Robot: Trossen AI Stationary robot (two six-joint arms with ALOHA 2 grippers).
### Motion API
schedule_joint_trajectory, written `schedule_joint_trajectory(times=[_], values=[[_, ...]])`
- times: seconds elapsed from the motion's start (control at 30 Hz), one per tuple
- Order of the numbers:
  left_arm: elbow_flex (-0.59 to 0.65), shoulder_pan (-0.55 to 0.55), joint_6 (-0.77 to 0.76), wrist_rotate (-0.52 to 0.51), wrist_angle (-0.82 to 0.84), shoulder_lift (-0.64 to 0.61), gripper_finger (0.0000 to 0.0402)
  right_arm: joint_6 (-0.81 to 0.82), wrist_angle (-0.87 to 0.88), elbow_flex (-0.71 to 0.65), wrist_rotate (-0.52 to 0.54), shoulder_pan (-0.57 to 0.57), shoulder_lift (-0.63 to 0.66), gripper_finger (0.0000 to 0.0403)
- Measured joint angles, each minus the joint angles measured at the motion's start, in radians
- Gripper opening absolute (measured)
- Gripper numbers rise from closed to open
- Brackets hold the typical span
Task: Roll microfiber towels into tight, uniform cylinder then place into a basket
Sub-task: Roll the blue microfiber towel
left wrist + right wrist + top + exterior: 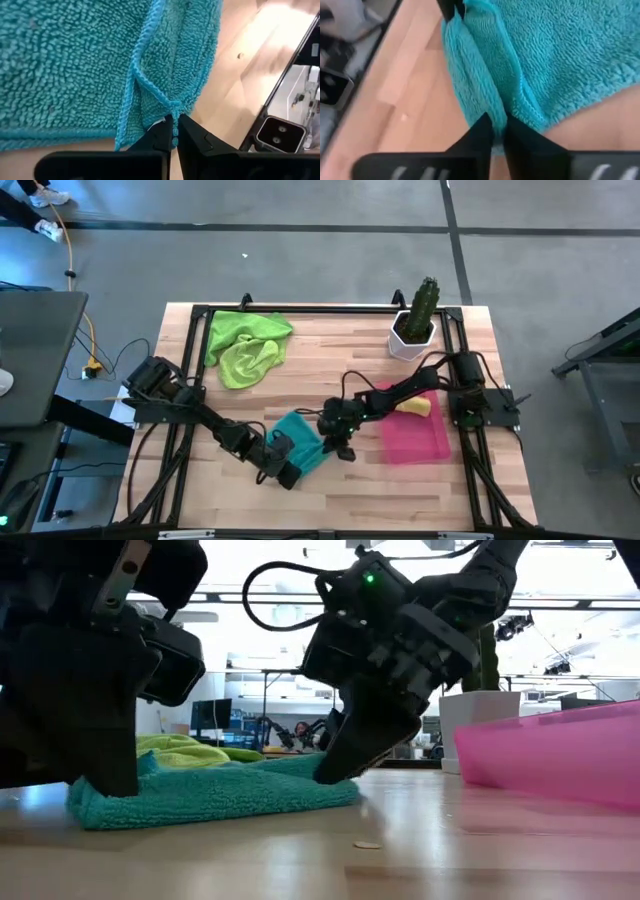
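Nearest, teal towel [298,442] flat on the bench, near middle, not rolled yet. Left gripper [174,141] fingers pinched tight on one edge; right gripper [499,131] fingers nipping another. Yellow roll [414,407] already in pink basket [416,438]. Green towels [246,344] far left, waiting.

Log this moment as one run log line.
left end effector: shut on teal towel | right end effector: shut on teal towel | basket: yellow towel inside

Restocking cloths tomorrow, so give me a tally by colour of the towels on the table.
Teal towel, pinched by left gripper and right gripper: 1
Lime green towels, heaped, count unclear: at least 1
Yellow towel in the basket: 1
Total: at least 3
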State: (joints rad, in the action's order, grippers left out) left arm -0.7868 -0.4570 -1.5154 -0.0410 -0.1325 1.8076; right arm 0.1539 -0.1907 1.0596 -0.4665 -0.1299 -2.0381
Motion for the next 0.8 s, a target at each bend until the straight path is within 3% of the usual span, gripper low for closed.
schedule_joint_trajectory(times=[0.2, 0.3, 0.47, 0.57, 0.67, 0.8], values=[[0.001, -0.002, 0.002, 0.007, 0.013, 0.0, 0.0007, -0.214, 0.072, -0.001, 0.003, 0.002, 0.077, 0.0128], [0.001, -0.002, 0.008, 0.007, 0.017, 0.0, 0.0007, -0.356, 0.132, -0.001, 0.003, -0.002, 0.144, 0.0151], [0.001, -0.002, 0.013, 0.007, 0.02, 0.001, 0.0007, -0.551, 0.115, -0.001, 0.004, -0.055, 0.181, 0.0155], [0.002, -0.002, 0.026, 0.006, 0.018, 0.002, 0.0007, -0.629, 0.075, -0.001, 0.057, -0.095, 0.151, 0.0155], [0.002, -0.002, 0.026, 0.006, 0.016, 0.002, 0.0007, -0.663, 0.01, -0.001, 0.143, -0.126, 0.109, 0.0155], [0.003, -0.002, 0.026, 0.004, 0.013, 0.003, 0.0007, -0.664, -0.06, -0.001, 0.164, -0.136, 0.077, 0.0155]])
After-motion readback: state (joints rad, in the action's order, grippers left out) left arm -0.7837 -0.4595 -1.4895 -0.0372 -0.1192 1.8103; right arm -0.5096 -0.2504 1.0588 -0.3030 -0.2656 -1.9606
